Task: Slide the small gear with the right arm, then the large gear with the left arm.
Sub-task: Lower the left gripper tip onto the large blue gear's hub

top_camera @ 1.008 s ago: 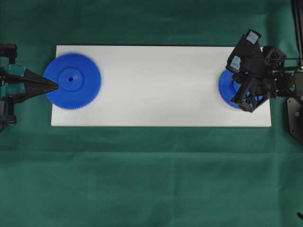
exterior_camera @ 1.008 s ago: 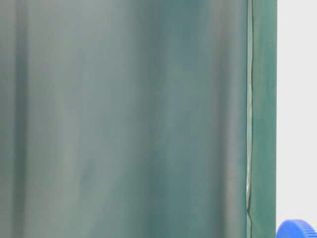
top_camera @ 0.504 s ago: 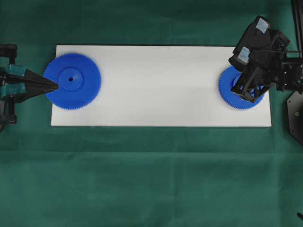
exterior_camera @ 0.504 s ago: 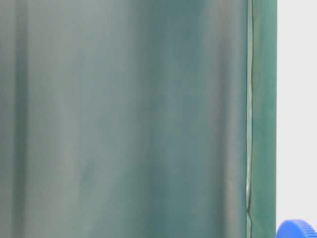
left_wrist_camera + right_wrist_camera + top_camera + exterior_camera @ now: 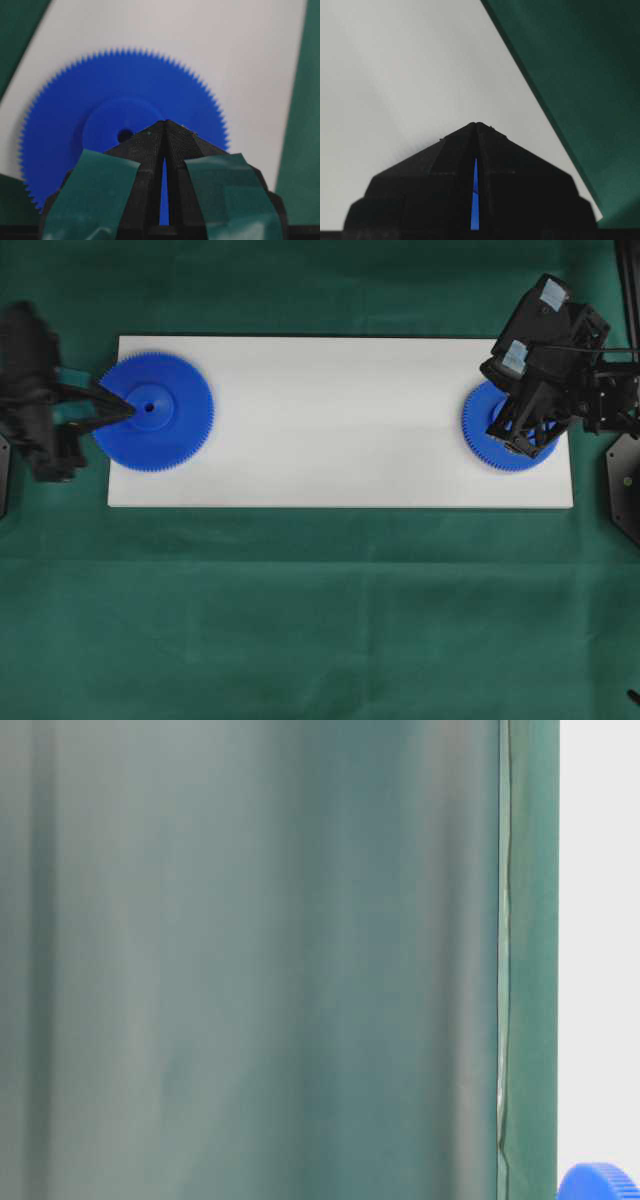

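The large gear (image 5: 160,425) lies flat at the left end of the white board (image 5: 340,420). My left gripper (image 5: 131,411) is shut, its tips over the raised hub beside the centre hole (image 5: 125,135). In the left wrist view the teal-padded left gripper (image 5: 165,122) points across the large gear (image 5: 150,80). The small gear (image 5: 482,430) lies at the board's right end, partly hidden under my right gripper (image 5: 512,443). The right gripper (image 5: 476,124) is shut, and blue shows through the slit behind its tips.
Green cloth (image 5: 320,620) surrounds the board, whose right edge (image 5: 535,100) runs close to the right gripper. The right arm's base (image 5: 625,490) sits off the board's right end. A blue toothed rim (image 5: 600,1182) shows in the table-level view.
My left arm has moved down and slightly right, bringing its shut tips closer to the large gear's hub. The right gripper shifted over the small gear a second ago, then held. Neither gear moved.
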